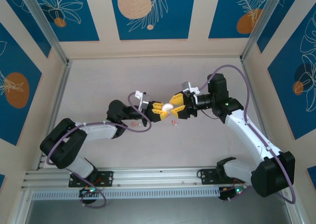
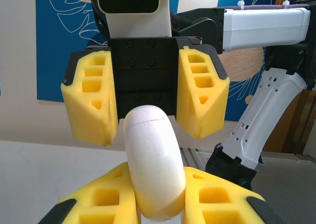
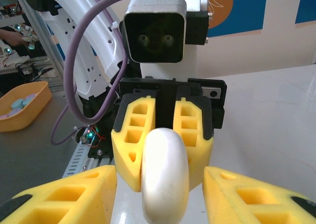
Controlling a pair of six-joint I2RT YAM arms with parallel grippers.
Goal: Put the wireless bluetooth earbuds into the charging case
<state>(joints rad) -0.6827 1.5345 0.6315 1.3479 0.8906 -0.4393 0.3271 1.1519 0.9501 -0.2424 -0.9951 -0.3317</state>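
My left gripper (image 1: 157, 110) (image 2: 158, 204) is shut on a smooth white round disc (image 1: 167, 107) (image 2: 153, 160) (image 3: 165, 174) with a fine seam near one end, held off the table at its middle. My right gripper (image 1: 177, 107) (image 3: 159, 177) faces it head-on and is open, one yellow finger on each side of the disc with a gap at both. A tiny pink earbud (image 1: 174, 122) lies on the table just below the grippers. Another small pink thing (image 1: 134, 121) lies by the left arm's cable, too small to name. The charging case is the white disc in my left gripper.
An aluminium rail (image 1: 148, 177) runs along the near edge between the arm bases. Framed walls close the table at the left, back and right. Off the table, an orange tray (image 3: 19, 105) holds pale blue pieces.
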